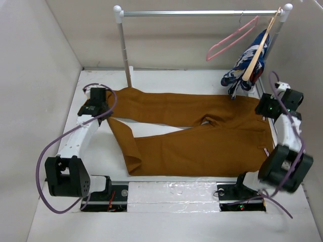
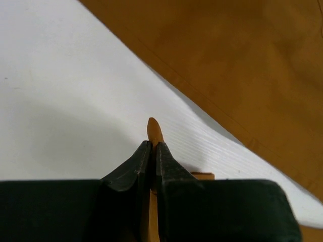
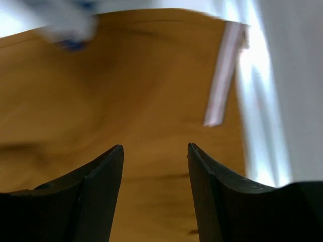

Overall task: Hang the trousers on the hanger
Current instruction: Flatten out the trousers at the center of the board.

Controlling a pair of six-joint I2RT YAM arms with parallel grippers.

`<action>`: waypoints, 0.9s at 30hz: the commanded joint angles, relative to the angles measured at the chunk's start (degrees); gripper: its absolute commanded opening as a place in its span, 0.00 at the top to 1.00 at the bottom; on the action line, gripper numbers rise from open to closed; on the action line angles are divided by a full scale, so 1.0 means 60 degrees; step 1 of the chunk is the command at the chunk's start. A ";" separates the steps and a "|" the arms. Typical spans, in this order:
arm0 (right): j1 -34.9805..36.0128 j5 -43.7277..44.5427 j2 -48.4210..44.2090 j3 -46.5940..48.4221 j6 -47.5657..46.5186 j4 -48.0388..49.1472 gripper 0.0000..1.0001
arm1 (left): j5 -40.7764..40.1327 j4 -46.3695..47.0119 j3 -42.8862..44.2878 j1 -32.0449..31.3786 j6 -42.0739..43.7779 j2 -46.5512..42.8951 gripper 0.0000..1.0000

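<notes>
My left jaws clamp a fold of the trousers [image 1: 192, 136] at the counter's [image 1: 166, 78] left edge; my right jaws gape wide over their waist.

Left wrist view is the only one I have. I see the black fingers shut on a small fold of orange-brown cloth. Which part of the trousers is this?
Observer: The left gripper pinches the large rust-brown cloth trousers near the hem of the near leg, on the far left side.
Operator: Where is the waistband?
Observer: At the right edge, where the right gripper hovers over the cloth with its jaws open.
Operator: And the hanger?
Observer: The thin pink wire hanger hangs empty on the silver metal rail at the back right.
</notes>
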 commanded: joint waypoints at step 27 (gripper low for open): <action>1.1255 0.0758 -0.7501 -0.4007 0.1104 -0.1917 0.41 | -0.2226 -0.2243 0.3628 0.2621 -0.0360 0.3463 0.10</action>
